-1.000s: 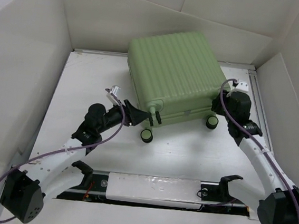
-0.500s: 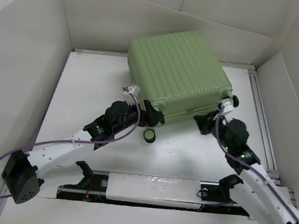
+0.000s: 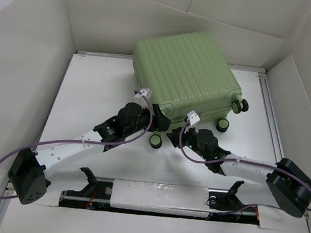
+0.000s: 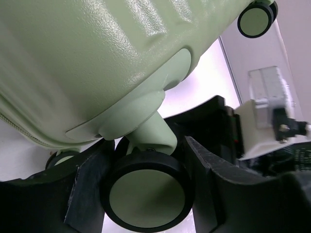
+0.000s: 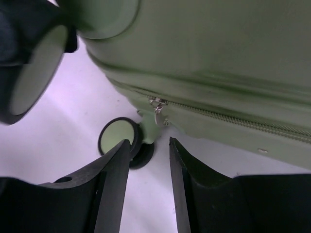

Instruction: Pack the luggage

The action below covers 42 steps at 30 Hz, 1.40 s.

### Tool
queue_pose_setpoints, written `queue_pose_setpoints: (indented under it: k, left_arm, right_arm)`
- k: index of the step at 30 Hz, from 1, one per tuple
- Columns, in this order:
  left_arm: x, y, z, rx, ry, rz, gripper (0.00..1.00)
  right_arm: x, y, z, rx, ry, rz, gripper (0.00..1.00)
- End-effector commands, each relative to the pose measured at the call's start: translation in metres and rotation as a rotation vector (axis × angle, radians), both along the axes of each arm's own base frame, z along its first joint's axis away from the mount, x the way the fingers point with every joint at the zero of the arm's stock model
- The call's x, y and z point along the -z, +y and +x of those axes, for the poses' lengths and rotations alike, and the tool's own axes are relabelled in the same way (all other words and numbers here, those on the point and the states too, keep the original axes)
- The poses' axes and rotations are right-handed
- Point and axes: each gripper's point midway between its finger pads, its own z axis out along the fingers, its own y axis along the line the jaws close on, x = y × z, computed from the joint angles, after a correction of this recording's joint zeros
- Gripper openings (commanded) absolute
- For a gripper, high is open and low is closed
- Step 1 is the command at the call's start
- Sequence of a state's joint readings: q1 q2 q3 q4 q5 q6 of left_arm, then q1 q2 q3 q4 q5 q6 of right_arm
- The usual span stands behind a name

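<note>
At luggage (image 3: 184,75) near edge | left gripper (image 3: 164,122) parted astride wheel (image 4: 148,194) | right gripper (image 3: 172,135) narrowly parted, just beside

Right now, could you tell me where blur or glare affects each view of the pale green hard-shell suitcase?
Top external: evenly lit, sharp pale green hard-shell suitcase. Left wrist: glare speckles its shell, black-and-green wheel sharp. Right wrist: closest wheel blurred, zipper pull sharp.

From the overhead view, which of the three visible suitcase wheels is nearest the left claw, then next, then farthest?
From the left gripper:
1. Near wheel, just below it, toward the robot's base.
2. Middle wheel, rightward along the suitcase's near edge.
3. Corner wheel, at the right corner.
</note>
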<state>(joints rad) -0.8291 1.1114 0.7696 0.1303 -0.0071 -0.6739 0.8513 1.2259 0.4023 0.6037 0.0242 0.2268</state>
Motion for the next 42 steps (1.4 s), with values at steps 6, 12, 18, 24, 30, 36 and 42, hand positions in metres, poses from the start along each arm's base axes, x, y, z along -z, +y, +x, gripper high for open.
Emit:
queue_pose_setpoints:
  k: [6, 12, 18, 24, 30, 36, 42]
  left_arm:
    - [-0.033, -0.006, 0.012, -0.008, -0.076, -0.054, 0.17]
    - [-0.041, -0.011, 0.005, 0.039, -0.086, -0.085, 0.00]
    - [-0.037, -0.019, -0.007, 0.101, -0.082, -0.122, 0.00]
    - [-0.044, -0.042, -0.028, 0.153, -0.102, -0.117, 0.00]
    - [-0.061, -0.052, -0.032, 0.176, -0.108, -0.183, 0.00]
    - [-0.091, -0.068, -0.041, 0.249, -0.108, -0.302, 0.00]
    - [-0.118, -0.089, -0.053, 0.352, -0.071, -0.446, 0.00]
  right_arm:
    - [-0.041, 0.008, 0.033, 0.142, -0.155, 0.167, 0.45]
    - [-0.041, 0.014, 0.046, 0.185, -0.166, 0.153, 0.45]
    - [-0.034, 0.016, 0.053, 0.207, -0.175, 0.146, 0.41]
    - [-0.052, 0.015, 0.052, 0.233, -0.226, 0.284, 0.07]
    - [-0.066, 0.022, 0.024, 0.210, -0.226, 0.433, 0.00]
    - [-0.065, 0.072, -0.027, 0.095, -0.126, 0.447, 0.00]
    - [-0.075, 0.110, -0.067, 0.033, -0.087, 0.558, 0.00]
